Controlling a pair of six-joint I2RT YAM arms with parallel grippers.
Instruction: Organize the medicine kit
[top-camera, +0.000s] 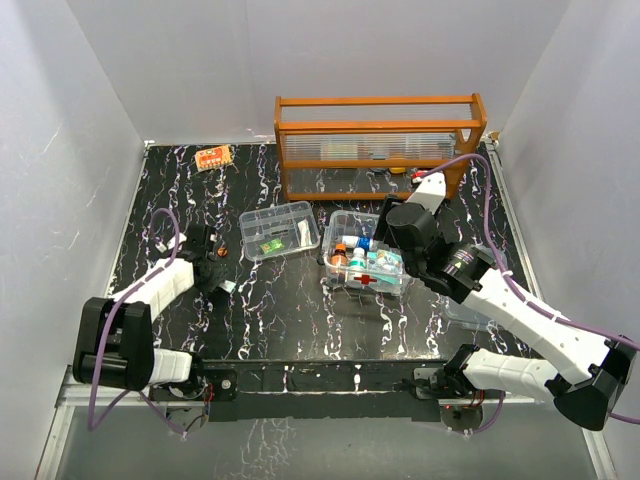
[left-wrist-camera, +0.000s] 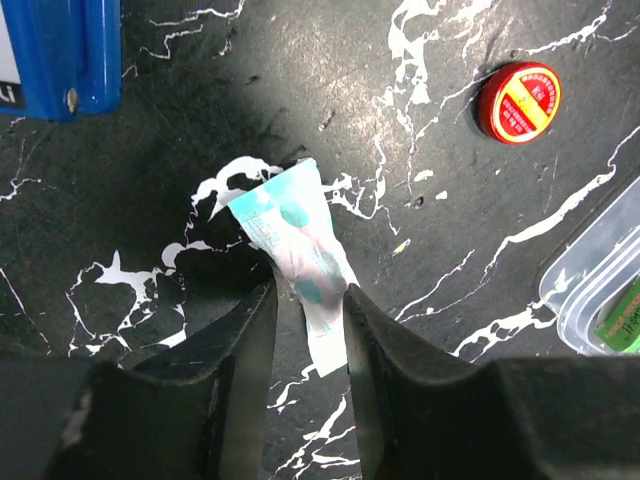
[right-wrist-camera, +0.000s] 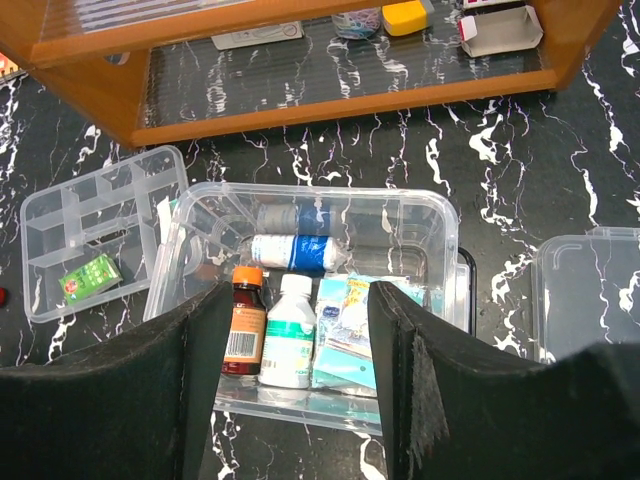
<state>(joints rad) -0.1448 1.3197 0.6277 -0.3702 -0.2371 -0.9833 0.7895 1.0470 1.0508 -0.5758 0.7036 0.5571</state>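
**One packet about to be pinched, box part filled**

At 9 o'clock on the table (top-camera: 300, 320), the left claw (left-wrist-camera: 309, 292) stood low, its jaws closing around a teal-and-white packet (left-wrist-camera: 295, 235) lying flat. A red tin (left-wrist-camera: 518, 102) lay well apart at the packet's 12 o'clock. The step in hand looked like picking up loose stock for the kit. The next move would call for a firm pinch on a thin, limp thing and a clean lift. After that would come a carry toward 3 o'clock that clears the tray.

The lid (right-wrist-camera: 590, 290) lay off, at 3 o'clock from the box. The right claw (right-wrist-camera: 300, 292) hung above the box (right-wrist-camera: 430, 215), jaws wide, holding nothing. The box sat just right of centre. It held a brown bottle (right-wrist-camera: 244, 320), a white bottle (right-wrist-camera: 290, 335), a blue-and-white roll (right-wrist-camera: 290, 252) and pale sachets (right-wrist-camera: 350, 325). At its 10 o'clock the tray (right-wrist-camera: 60, 215) held a green sachet (right-wrist-camera: 90, 275) in one cell. At 12 o'clock stood the rack (right-wrist-camera: 350, 105), with a few small items inside.
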